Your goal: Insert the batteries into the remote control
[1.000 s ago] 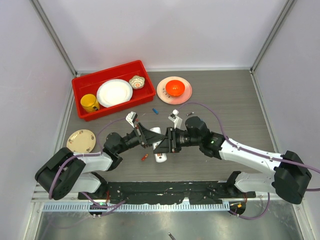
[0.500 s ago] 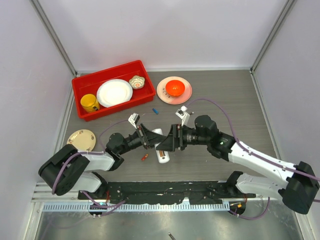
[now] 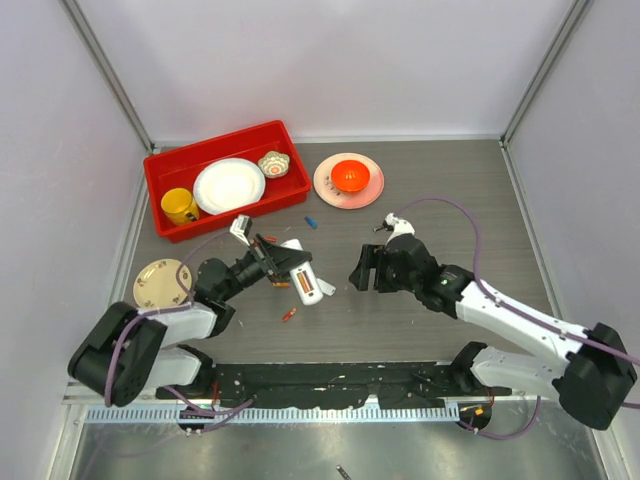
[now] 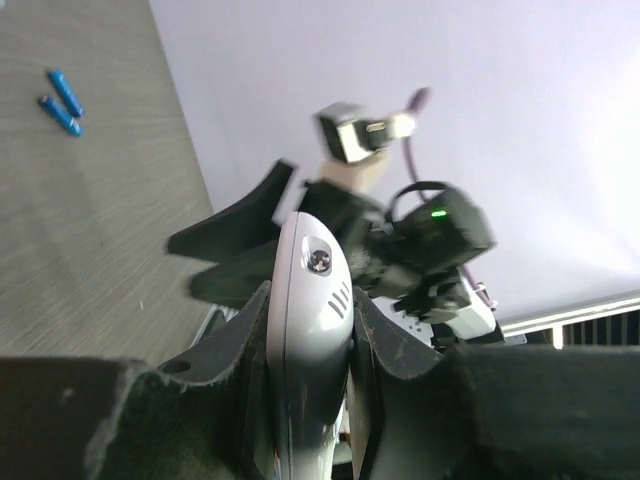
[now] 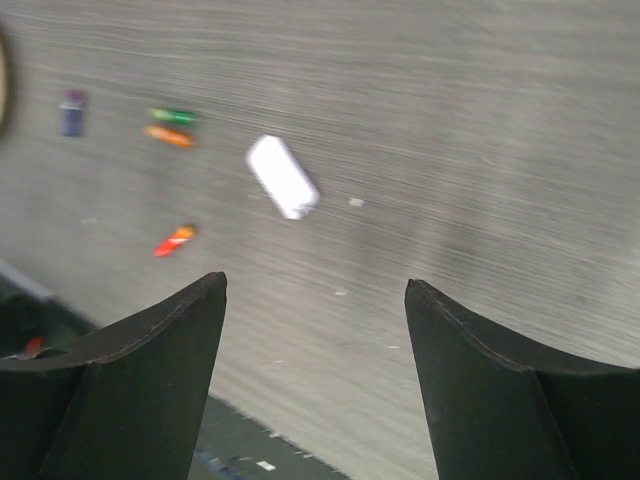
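My left gripper (image 3: 287, 264) is shut on the white remote control (image 3: 306, 284) and holds it off the table, left of centre. Something orange-red shows in the remote's recess. In the left wrist view the remote (image 4: 312, 300) sits clamped between the fingers. My right gripper (image 3: 360, 270) is open and empty, a little right of the remote, and apart from it. In the right wrist view the right gripper (image 5: 315, 285) hovers over the table. A loose orange-red battery (image 3: 288, 316) lies near the front. Two blue batteries (image 3: 311, 222) lie behind. A small white piece (image 5: 283, 177) lies on the table.
A red bin (image 3: 160, 170) at the back left holds a white plate, a yellow cup and a small bowl. A pink plate (image 3: 325, 185) with an orange bowl stands beside it. A tan plate (image 3: 162, 282) lies at the left. Green and orange batteries (image 5: 170, 126) lie farther off.
My right gripper has let go and pulled back to the right, away from the remote. My left gripper has carried the remote back and to the left.
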`<state>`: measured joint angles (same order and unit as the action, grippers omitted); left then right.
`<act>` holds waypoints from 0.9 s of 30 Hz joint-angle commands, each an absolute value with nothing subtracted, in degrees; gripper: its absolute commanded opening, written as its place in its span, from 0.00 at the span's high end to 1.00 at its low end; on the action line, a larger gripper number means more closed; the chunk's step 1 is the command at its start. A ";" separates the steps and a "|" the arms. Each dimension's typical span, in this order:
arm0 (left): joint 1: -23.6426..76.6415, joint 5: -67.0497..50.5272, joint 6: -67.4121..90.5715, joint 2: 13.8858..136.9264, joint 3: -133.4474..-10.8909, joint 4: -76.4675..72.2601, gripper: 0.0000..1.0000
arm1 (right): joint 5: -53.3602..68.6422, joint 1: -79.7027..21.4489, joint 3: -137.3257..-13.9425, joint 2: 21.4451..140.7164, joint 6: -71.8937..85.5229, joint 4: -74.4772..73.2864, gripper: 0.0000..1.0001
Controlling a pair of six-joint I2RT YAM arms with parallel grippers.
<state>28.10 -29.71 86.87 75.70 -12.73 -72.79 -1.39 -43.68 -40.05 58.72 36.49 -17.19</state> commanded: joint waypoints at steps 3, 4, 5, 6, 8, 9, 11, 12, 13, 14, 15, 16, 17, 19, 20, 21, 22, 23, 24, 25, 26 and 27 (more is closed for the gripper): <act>23.12 -31.90 81.40 60.07 -12.30 -59.45 1.00 | -16.93 -43.68 -39.98 65.63 33.84 -11.61 0.25; 23.12 -31.99 79.91 58.38 -12.74 -53.41 1.00 | -18.18 -43.68 -40.77 67.05 32.01 -9.86 0.26; 23.12 -32.17 77.28 56.36 -13.53 -50.74 1.00 | -19.41 -43.68 -42.43 68.45 30.86 -8.63 0.25; 23.12 -32.25 76.47 53.81 -13.71 -48.80 0.99 | -20.47 -43.68 -43.15 72.12 29.72 -7.13 0.25; 23.11 -32.52 75.76 51.86 -13.19 -46.67 1.00 | -20.66 -43.68 -46.21 76.09 25.61 -2.56 0.25; 23.03 -32.78 75.85 50.90 -13.01 -46.67 1.00 | -20.13 -43.68 -47.45 78.55 24.45 -1.24 0.25; 23.03 -34.09 76.46 50.71 -12.22 -47.63 1.00 | -18.90 -43.59 -52.87 86.02 21.55 -0.26 0.23; 23.11 -34.45 77.42 50.63 -11.87 -49.12 1.00 | -17.85 -43.51 -54.82 88.39 20.14 -0.35 0.23; 23.03 -34.98 77.95 50.63 -11.52 -49.74 1.00 | -16.54 -43.51 -58.76 93.29 18.82 1.74 0.23; 23.03 -35.42 78.39 50.54 -10.73 -50.44 1.00 | -16.26 -43.51 -60.71 95.51 18.29 1.76 0.23; 22.85 -36.38 79.36 50.45 -10.46 -52.19 1.00 | -15.04 -43.07 -62.82 97.54 16.98 1.76 0.23; 22.94 -36.82 79.71 50.10 -10.11 -52.99 1.00 | -14.07 -42.37 -64.84 99.91 16.61 1.76 0.24; 22.94 -37.17 79.98 49.75 -9.76 -53.43 1.00 | -12.58 -42.02 -68.87 103.59 16.44 1.67 0.24; 22.76 -37.97 80.16 48.35 -9.75 -53.44 1.00 | -11.08 -41.14 -74.75 107.47 15.91 0.89 0.27; 22.68 -38.32 80.07 47.82 -10.02 -53.00 1.00 | -10.99 -41.05 -76.53 110.88 15.65 0.36 0.27; 22.68 -38.67 80.07 47.20 -10.11 -52.13 1.00 | -10.90 -40.70 -78.21 112.22 15.21 0.44 0.28; 22.50 -38.85 79.89 46.68 -10.19 -51.77 1.00 | -10.38 -40.43 -81.09 113.54 14.86 -1.47 0.29; 22.50 -38.93 79.98 45.28 -10.28 -51.16 1.00 | -9.76 -40.26 -82.17 115.82 14.68 -1.75 0.30; 22.33 -39.11 79.81 44.48 -10.28 -49.59 1.00 | -9.49 -40.17 -83.13 116.62 14.33 -2.19 0.30; 22.24 -39.20 79.89 43.86 -10.28 -48.87 1.00 | -9.41 -40.08 -84.54 117.50 13.63 -2.28 0.30; 22.24 -39.20 79.89 42.29 -10.11 -48.43 1.00 | -9.14 -39.82 -85.42 118.99 13.36 -2.46 0.31; 22.24 -39.20 79.81 41.49 -10.02 -47.12 1.00 | -9.05 -39.73 -86.30 120.05 13.01 -3.85 0.32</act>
<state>22.72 -37.39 79.35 45.15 -9.47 -48.38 -10.48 -40.32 -81.36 117.47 16.01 -2.15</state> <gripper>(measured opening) 0.307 0.696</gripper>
